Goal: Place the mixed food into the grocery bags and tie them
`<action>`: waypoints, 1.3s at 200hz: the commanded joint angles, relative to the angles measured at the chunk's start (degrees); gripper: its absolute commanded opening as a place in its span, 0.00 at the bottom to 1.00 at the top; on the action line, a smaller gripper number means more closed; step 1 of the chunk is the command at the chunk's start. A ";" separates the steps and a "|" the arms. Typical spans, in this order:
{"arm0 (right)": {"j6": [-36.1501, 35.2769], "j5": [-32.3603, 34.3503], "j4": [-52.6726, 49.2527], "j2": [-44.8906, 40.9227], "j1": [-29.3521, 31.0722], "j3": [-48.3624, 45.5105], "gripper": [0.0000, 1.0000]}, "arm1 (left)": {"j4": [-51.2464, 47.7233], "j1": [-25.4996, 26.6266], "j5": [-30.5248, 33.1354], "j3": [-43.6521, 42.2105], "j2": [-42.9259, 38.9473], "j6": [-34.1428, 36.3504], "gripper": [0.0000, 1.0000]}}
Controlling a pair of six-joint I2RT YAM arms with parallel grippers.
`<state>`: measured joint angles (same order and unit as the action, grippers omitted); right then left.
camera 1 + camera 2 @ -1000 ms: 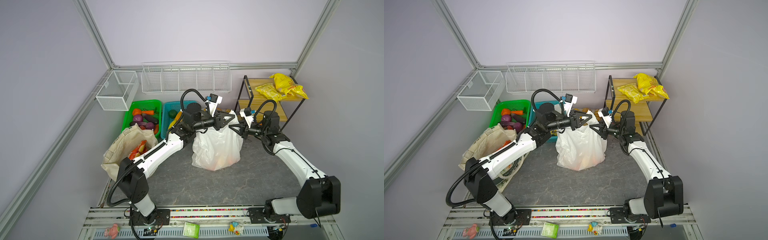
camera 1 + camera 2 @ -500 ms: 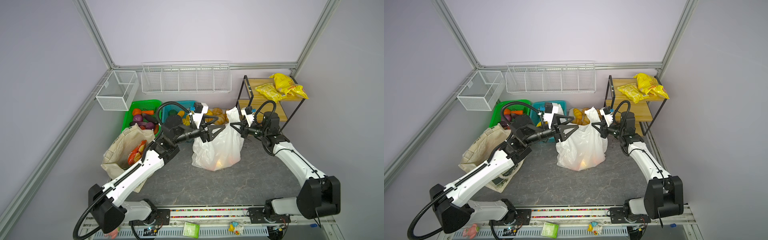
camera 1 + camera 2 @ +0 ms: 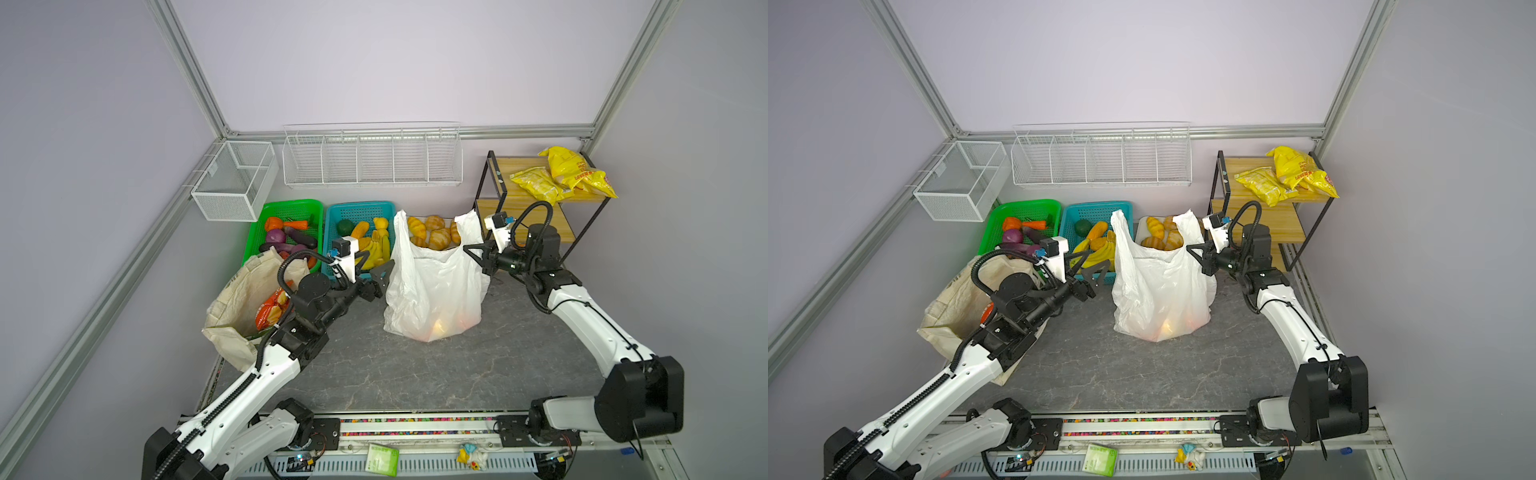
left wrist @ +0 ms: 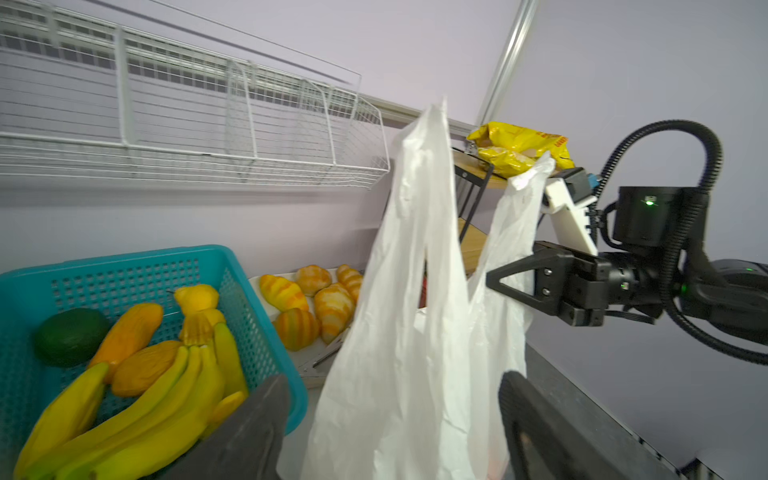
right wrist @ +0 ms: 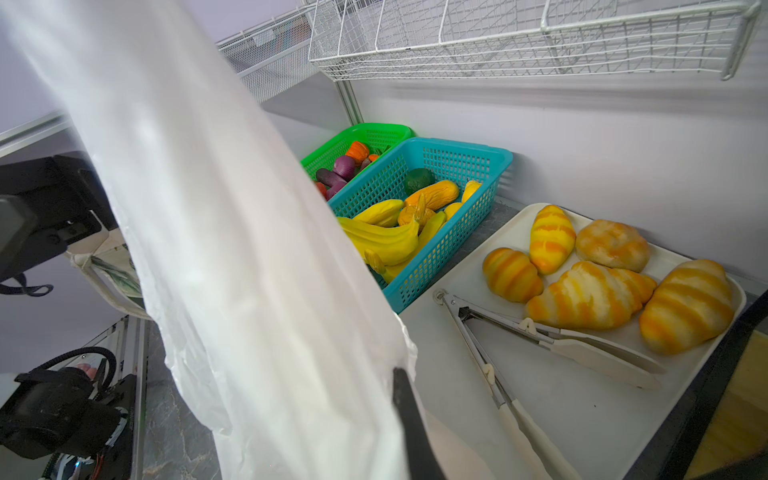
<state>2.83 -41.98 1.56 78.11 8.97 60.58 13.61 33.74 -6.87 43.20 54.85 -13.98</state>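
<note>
My right claw [image 3: 471, 252] is pinched tight on one handle of the white plastic carrier bag [image 3: 432, 291]. My left claw [image 3: 381, 277] stands apart just beside the bag, holding nothing.

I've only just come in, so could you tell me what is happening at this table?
Two arms are bagging groceries. The right gripper is shut on one handle of the white plastic bag, with orange fruit showing through it. The left gripper is open beside the other handle, holding nothing. A red packet sits in the canvas tote.
</note>
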 commanded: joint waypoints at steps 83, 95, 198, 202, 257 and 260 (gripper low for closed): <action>1.56 0.07 0.66 -0.52 -0.36 -0.20 0.06 | 7.80 -1.22 -10.59 5.54 10.97 4.53 0.89; 1.33 0.27 0.65 -0.63 -0.36 -0.37 0.06 | 8.31 -1.21 -12.27 6.73 12.63 4.51 0.89; 0.90 -0.03 0.37 -0.22 -0.27 -0.28 0.06 | 10.39 -4.90 -22.50 15.54 25.07 3.60 0.88; 0.95 -0.04 0.29 -0.17 -0.27 -0.28 0.06 | 10.62 -4.95 -22.87 15.66 25.40 3.63 0.88; 1.09 -0.08 0.31 0.04 -0.19 -0.10 0.06 | 15.14 -5.00 -27.10 16.13 28.62 4.22 0.55; 1.19 -0.12 0.36 0.03 -0.18 -0.11 0.06 | 15.15 -4.97 -27.26 16.25 28.76 4.33 0.53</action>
<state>3.70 -41.58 1.39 78.13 8.97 60.58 24.82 28.88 -30.61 56.88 82.50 -10.48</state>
